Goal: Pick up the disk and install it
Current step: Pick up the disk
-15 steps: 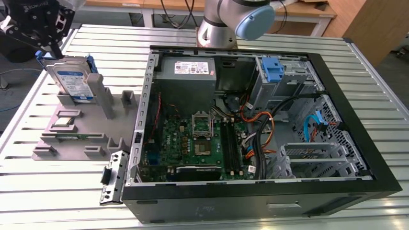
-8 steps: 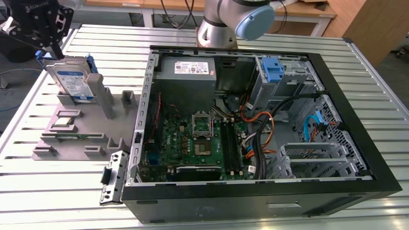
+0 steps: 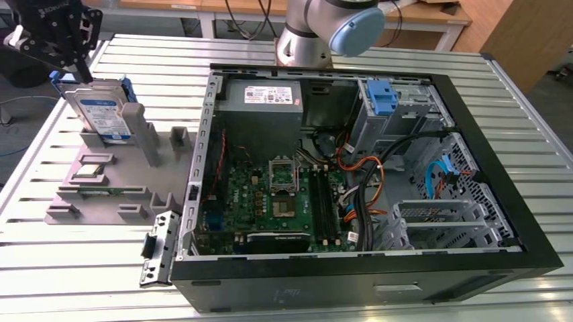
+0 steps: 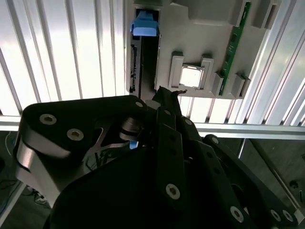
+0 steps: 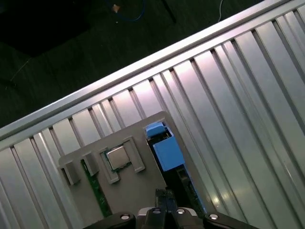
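Overhead: gripper [image 3: 85, 75] above racked disk [image 3: 100, 114]

1 slatted table [image 3: 72, 268] carries an open computer case [image 3: 358, 285] at centre-right of the exterior view, with a grey holder [image 3: 90, 194] to its left. At upper left the gripper hangs just above the disk, which stands upright in the holder. Its fingers [image 5: 160, 202] look nearly together, holding nothing.

The name ROBOTIQ is legible on the gripper. Print on the disk [image 3: 101, 111] and on the power supply [image 3: 263, 100] cannot be made out.
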Controlling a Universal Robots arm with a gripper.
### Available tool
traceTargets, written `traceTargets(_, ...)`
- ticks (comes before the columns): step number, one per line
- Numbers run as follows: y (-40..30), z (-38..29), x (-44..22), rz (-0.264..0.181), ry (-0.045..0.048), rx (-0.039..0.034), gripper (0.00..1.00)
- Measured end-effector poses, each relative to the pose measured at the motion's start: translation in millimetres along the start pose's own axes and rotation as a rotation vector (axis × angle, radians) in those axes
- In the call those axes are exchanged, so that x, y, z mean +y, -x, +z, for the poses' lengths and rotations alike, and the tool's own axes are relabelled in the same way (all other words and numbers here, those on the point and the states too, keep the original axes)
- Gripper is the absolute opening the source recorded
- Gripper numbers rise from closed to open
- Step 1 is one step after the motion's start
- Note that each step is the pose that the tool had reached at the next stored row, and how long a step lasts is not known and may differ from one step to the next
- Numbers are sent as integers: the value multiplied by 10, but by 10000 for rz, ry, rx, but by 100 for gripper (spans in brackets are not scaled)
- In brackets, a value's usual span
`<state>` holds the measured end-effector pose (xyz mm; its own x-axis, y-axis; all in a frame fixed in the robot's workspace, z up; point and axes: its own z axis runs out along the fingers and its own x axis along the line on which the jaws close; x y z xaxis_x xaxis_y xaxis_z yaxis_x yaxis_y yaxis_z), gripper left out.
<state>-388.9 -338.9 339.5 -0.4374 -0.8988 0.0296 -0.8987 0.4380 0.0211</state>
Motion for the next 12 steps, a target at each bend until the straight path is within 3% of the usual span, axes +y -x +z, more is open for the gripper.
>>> traceTargets(7, 0, 0, 0, -667, -94, -219, 10)
traceTargets(12, 0, 7, -1, -1165, -64, -373, 10)
